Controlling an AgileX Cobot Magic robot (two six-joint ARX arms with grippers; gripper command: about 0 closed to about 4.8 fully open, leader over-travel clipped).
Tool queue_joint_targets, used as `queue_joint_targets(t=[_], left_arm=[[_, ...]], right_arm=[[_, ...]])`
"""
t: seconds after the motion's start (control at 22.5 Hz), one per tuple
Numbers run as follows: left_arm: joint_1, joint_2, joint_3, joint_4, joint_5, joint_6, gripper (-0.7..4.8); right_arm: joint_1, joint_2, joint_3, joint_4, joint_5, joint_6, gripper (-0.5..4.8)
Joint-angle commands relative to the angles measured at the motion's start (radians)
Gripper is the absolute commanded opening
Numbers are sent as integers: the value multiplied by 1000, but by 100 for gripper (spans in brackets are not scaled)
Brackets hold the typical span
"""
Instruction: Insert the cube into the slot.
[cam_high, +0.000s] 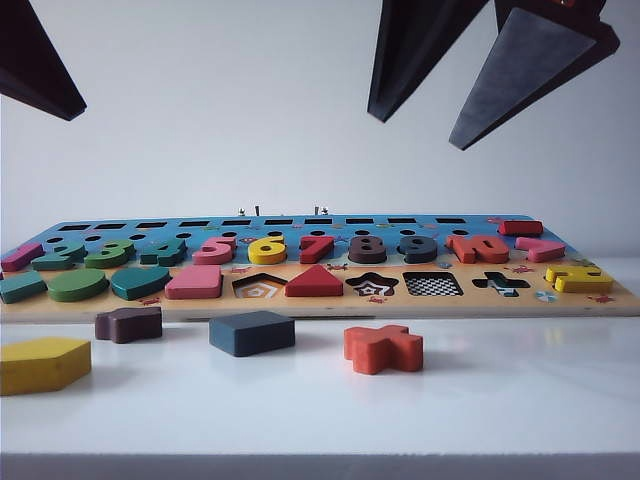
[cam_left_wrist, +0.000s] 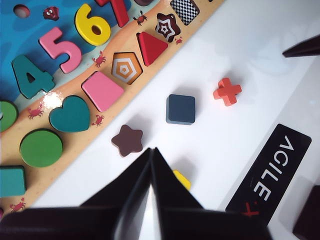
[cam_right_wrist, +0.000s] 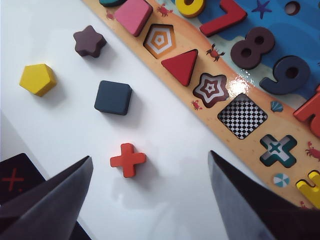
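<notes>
Cube (cam_right_wrist: 113, 97) lies flat on table, untouched; likely light, rigid, smooth wood; grip opposite side faces. Right gripper (cam_right_wrist: 150, 200) above, wide open, empty. Left gripper (cam_left_wrist: 151, 167) pressed closed, empty.

orange cross piece (cam_high: 383, 347): flat on the white table (cam_high: 500, 400), near its front edge, apart from the puzzle board (cam_high: 330, 305)
yellow pentagon block (cam_high: 42, 364): on the table, toward its left end
dark brown-purple star block (cam_high: 129, 323): on the table, just before the board's front edge
red triangle (cam_high: 314, 282): seated in the board's front row
pink square (cam_high: 195, 283): front row, left of the empty pentagon recess (cam_high: 259, 288)
</notes>
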Motion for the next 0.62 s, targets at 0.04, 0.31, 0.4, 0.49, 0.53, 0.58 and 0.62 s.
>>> queue_joint_targets(t=[0.04,0.31,0.4,0.49,0.53,0.58,0.62], left_arm=[[0,1,7,32,9,5,17],[0,1,6,64,9,5,17],[0,1,6,65,24,5,17],[0,0,6,66,39,5,17],[0,0,6,65,39,5,17],[0,0,6,65,40,5,17],[0,0,6,66,44,5,17]], right_arm=[[3,28,5,10,12,5,419],[3,47,5,36,5,7,479],[10,51,5,68,-12,20,479],[29,75,9,77,-12,26,479],[39,91,9,81,-12,26,479],[48,105,9,86,-13,19,479],[62,124,9,98,-13,18,479]])
